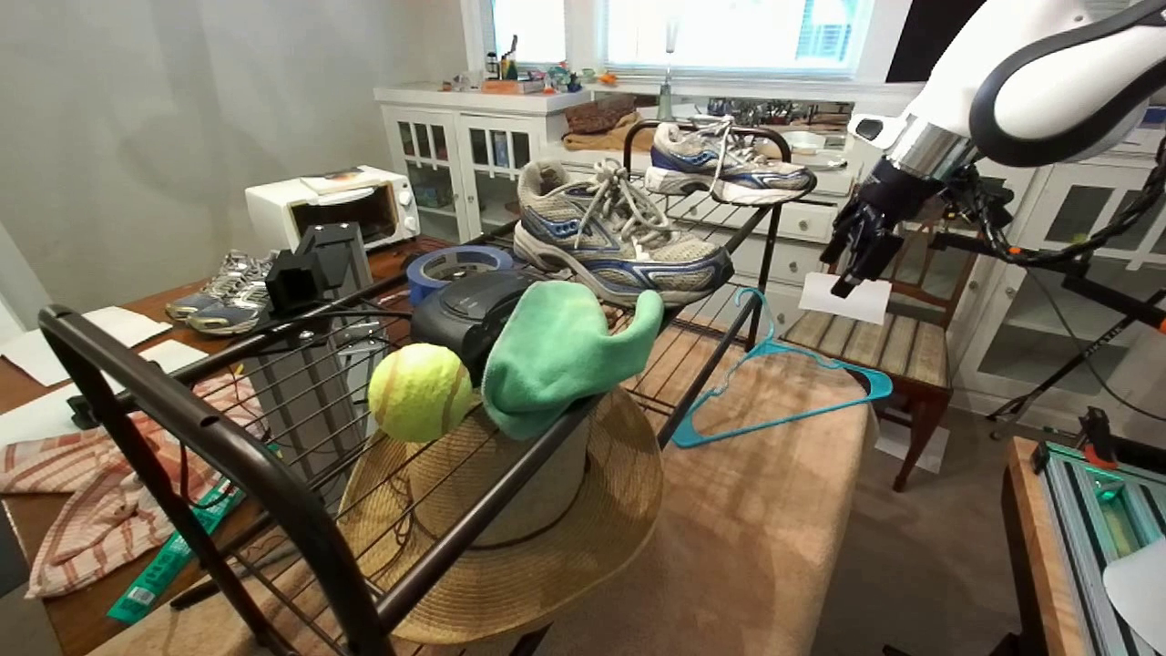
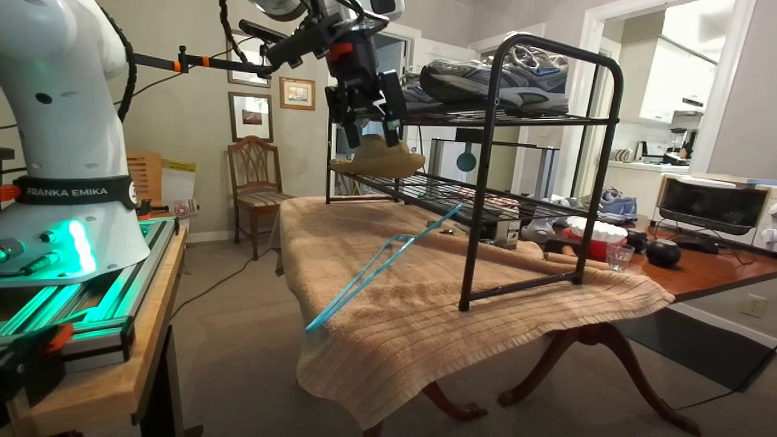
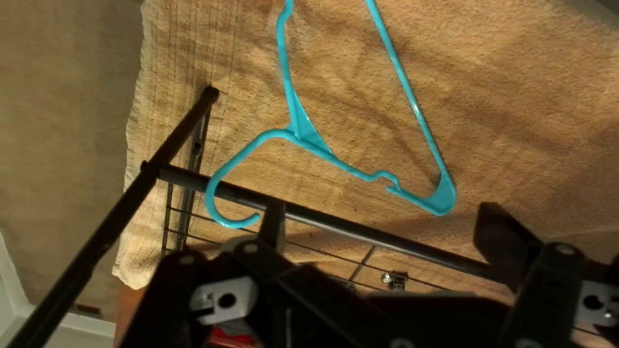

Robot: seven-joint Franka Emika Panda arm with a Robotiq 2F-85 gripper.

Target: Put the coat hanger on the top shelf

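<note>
"Is the whole coat hanger [image 3: 307, 133] in sight?"
"The wrist view's upper border crops one end."
"And the top shelf [image 1: 492, 507]?"
"In an exterior view, shoes [image 1: 629, 255] hide part of it."
"The edge of the table [image 2: 716, 276] nearest the robot arm [image 2: 79, 139]?"
"Under the towel [image 2: 400, 315] in both exterior views."

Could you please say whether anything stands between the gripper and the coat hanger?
Nothing visible does: beneath the open gripper, the wrist view shows much of the coat hanger uncovered, its hook crossing over the lower shelf's rail.
</note>
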